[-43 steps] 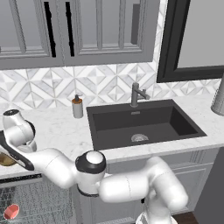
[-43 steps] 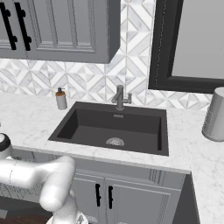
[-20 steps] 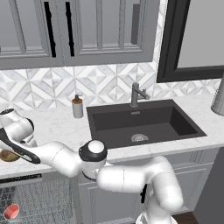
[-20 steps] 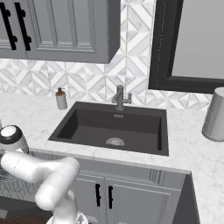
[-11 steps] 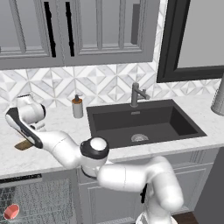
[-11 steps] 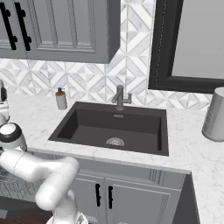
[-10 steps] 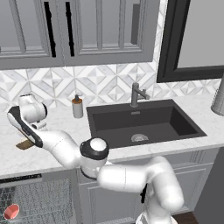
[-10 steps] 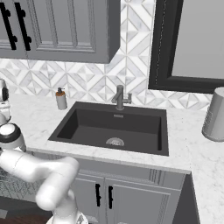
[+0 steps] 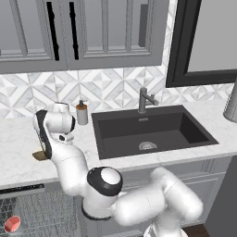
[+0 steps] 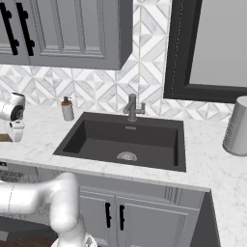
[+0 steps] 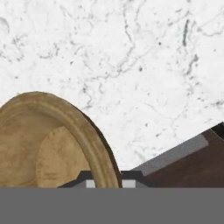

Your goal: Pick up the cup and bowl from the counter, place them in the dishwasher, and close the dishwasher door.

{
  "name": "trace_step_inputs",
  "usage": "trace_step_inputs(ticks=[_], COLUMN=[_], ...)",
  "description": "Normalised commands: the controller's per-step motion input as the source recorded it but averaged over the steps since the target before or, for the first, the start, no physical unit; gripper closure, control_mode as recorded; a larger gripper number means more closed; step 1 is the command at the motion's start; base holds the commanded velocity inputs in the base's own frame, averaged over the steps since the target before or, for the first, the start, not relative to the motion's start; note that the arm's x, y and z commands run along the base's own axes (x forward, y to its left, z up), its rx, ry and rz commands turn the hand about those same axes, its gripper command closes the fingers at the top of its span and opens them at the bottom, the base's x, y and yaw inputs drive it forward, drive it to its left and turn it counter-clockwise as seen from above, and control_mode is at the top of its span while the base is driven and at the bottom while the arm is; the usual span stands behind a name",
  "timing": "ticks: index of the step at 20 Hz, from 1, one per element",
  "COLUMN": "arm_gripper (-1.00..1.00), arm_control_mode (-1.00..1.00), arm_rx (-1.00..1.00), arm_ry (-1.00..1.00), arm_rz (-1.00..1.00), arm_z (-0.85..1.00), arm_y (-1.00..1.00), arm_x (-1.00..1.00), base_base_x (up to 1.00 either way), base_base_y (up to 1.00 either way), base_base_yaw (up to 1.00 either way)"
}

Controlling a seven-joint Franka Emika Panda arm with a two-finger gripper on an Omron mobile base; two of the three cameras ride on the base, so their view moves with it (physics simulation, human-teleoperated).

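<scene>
The white marble counter [image 9: 18, 139] runs left from a dark sink [image 9: 148, 129], with a soap bottle [image 9: 82, 112] standing against the tiled wall. The arm leans far left over the counter, and its gripper [image 11: 106, 177] has a fingertip on each side of the rim of the wooden bowl [image 11: 48, 144], grasping it above the marble. Below, in the open dishwasher [image 9: 32, 215], the cup [image 9: 12, 224] lies on the wire rack.
</scene>
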Motion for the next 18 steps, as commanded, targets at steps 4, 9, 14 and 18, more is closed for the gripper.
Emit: trace_step_inputs(ticks=[4, 9, 14, 18], arm_gripper=[1.0, 1.0, 1.0, 1.0], arm_control_mode=[-1.0, -1.0, -1.0, -1.0], arm_rx=[0.24, 0.06, 0.06, 0.1], arm_ry=[-0.15, 0.0, 0.0, 0.0], arm_rz=[0.01, 0.06, 0.09, 0.1], arm_z=[0.06, 0.02, 0.07, 0.22], arm_y=[-0.35, -0.03, -0.08, -0.14], arm_x=[-0.65, -0.42, -0.36, -0.35], base_base_x=[0.0, 0.0, 0.0, 0.0], base_base_y=[0.0, 0.0, 0.0, 0.0], base_base_yaw=[0.0, 0.0, 0.0, 0.0])
